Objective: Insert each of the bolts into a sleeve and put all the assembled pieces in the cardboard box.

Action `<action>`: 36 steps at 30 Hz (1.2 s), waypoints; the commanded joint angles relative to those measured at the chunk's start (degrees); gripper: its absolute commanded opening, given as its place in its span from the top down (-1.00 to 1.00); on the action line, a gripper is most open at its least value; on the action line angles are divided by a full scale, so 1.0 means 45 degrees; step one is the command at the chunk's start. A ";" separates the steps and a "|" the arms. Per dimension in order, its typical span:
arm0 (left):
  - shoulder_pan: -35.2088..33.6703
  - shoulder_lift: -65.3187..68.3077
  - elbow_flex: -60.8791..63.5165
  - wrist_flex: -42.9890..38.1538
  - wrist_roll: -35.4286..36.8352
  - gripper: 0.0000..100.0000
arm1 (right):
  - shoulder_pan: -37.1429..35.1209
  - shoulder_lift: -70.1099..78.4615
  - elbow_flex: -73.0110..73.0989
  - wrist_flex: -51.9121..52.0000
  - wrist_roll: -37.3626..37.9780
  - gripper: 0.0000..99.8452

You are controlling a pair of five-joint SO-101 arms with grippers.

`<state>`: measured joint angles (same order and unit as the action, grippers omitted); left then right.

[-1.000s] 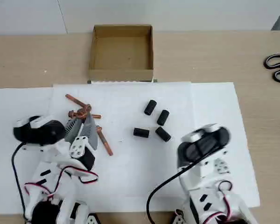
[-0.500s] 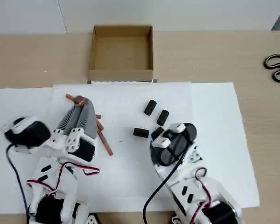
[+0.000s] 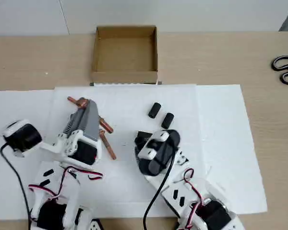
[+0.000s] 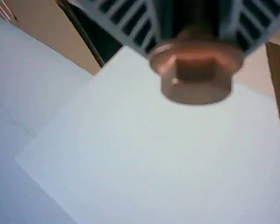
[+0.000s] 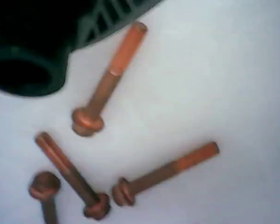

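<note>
A pale wooden worktop point(image 3: 221, 57) is seen from above, with a light wall along its far edge. Sheets of white paper point(image 3: 221, 124) cover the near half. A pair of black-handled scissors point(image 3: 285, 69) lies on the bare wood at the far right edge.

A shallow, square, brown cardboard box point(image 3: 125, 74) stands open just beyond the paper, near the middle. Only its bare floor shows inside.

On the left of the paper, the grey ribbed left gripper point(image 3: 84, 108) is clamped on a copper-coloured bolt point(image 4: 196, 77). The bolt's flanged hex head sticks out past the tips, towards the box. Three loose copper bolts point(image 3: 107, 145) lie on the paper close by, one beside the tips and two alongside the gripper.

Two short black cylindrical sleeves point(image 3: 154, 110) lie side by side on the paper to the right of the middle, apart from the bolts. The white and black right arm point(image 3: 156, 148) leans over the paper just on the near side of them.

In the right wrist view, the open end of a black sleeve point(image 5: 23, 70) sits right against the dark ribbed right gripper point(image 5: 102, 18). It cannot be told whether this gripper is open or closed, or whether it holds that sleeve. Four copper bolts lie on the white paper next to it.
</note>
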<state>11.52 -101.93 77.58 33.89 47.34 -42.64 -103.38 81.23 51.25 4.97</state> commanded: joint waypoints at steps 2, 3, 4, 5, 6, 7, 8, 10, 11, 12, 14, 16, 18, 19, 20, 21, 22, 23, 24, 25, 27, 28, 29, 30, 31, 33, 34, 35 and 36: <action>0.1094 -0.0078 -0.0049 -0.0410 0.0059 0.99 | -0.0596 -0.0068 0.0293 -0.0830 0.0176 1.00; 0.1387 -0.0078 -0.0049 -0.0410 0.0059 0.99 | -0.0635 -0.0068 0.0391 -0.0889 0.0176 1.00; 0.1661 -0.0078 -0.0049 -0.0410 0.0059 0.99 | -0.0654 -0.0068 0.0410 -0.0908 0.0176 1.00; 0.1915 -0.0078 -0.0049 -0.0410 0.0059 0.99 | -0.0654 -0.0068 0.0430 -0.0908 0.0195 1.00; 0.2149 -0.0078 -0.0049 -0.0410 0.0059 0.99 | -0.0654 -0.0068 0.0430 -0.0908 0.0195 1.00; 0.2364 -0.0078 -0.0049 -0.0410 0.0059 0.99 | -0.0654 -0.0068 0.0430 -0.0908 0.0195 1.00; 0.2520 -0.0078 -0.0049 -0.0410 0.0039 0.99 | -0.0654 -0.0068 0.0430 -0.0908 0.0195 1.00; 0.2637 -0.0059 -0.0049 -0.0410 0.0020 0.99 | -0.0654 -0.0068 0.0371 -0.0908 0.0195 1.00; 0.2637 -0.0059 -0.0029 -0.0391 0.0020 0.99 | -0.0654 -0.0068 0.0352 -0.0908 0.0195 1.00; 0.2637 -0.0059 -0.0010 -0.0274 0.0000 0.99 | -0.0654 -0.0068 0.0352 -0.0889 0.0195 1.00; 0.2676 -0.0078 0.0029 0.0078 -0.0020 0.99 | -0.0654 -0.0068 0.0274 -0.0850 0.0195 1.00; 0.2676 -0.0078 0.0068 0.0430 -0.0059 0.99 | -0.0654 -0.0068 0.0039 -0.0791 0.0195 1.00; 0.2676 -0.0078 0.0068 0.0567 -0.0606 0.99 | -0.0654 -0.0068 -0.0039 -0.0733 0.0195 1.00; 0.2676 -0.0078 0.0088 0.0547 -0.0918 0.99 | -0.0654 -0.0068 -0.0039 -0.0576 0.0195 1.00; 0.2676 -0.0078 0.0088 0.0527 -0.1172 0.99 | -0.0654 -0.0068 -0.0039 -0.0400 0.0195 1.00; 0.2676 -0.0078 0.0088 0.0508 -0.1368 0.99 | -0.0654 -0.0088 -0.0059 -0.0283 0.0195 1.00; 0.2676 -0.0078 0.0088 0.0508 -0.1465 0.99 | -0.0654 -0.0107 -0.0059 -0.0225 0.0195 1.00; 0.2676 -0.0078 0.0088 0.0508 -0.1504 0.99 | -0.0654 -0.0107 -0.0059 -0.0264 0.0195 1.00; 0.2676 -0.0078 0.0088 0.0508 -0.1524 0.99 | -0.0654 -0.0107 -0.0059 -0.0322 0.0195 1.00; 0.2676 -0.0078 0.0088 0.0508 -0.1524 0.99 | -0.0654 -0.0107 -0.0059 -0.0361 0.0195 1.00; 0.2676 -0.0078 0.0088 0.0508 -0.1543 0.99 | -0.0654 -0.0107 -0.0059 -0.0361 0.0195 1.00; 0.2676 -0.0078 0.0107 0.0508 -0.1543 0.99 | -0.0654 -0.0107 -0.0059 -0.0361 0.0195 1.00; 0.2676 -0.0078 0.0166 0.0508 -0.1543 0.99 | -0.0654 -0.0107 -0.0059 -0.0361 0.0195 1.00; 0.2676 -0.0098 0.0322 0.0352 -0.1543 0.99 | -0.0654 -0.0107 -0.0059 -0.0361 0.0195 1.00; 0.2676 -0.0098 0.0537 0.0098 -0.1543 0.99 | -0.0654 -0.0107 -0.0059 -0.0361 0.0195 1.00; 0.2637 -0.0098 0.1065 -0.0645 -0.1543 0.99 | -0.0654 -0.0107 -0.0059 -0.0361 0.0195 1.00; 0.2657 -0.0098 0.1280 -0.1055 -0.1543 0.99 | -0.0654 -0.0107 -0.0059 -0.0381 0.0195 1.00; 0.2676 -0.0098 0.1475 -0.1465 -0.1543 0.99 | -0.0654 -0.0107 -0.0078 -0.0381 0.0195 1.00; 0.2676 -0.0098 0.1670 -0.1856 -0.1543 0.99 | -0.0654 -0.0107 -0.0078 -0.0381 0.0195 1.00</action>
<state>23.30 -101.85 84.35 30.99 40.84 -45.19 -103.38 83.52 50.02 5.14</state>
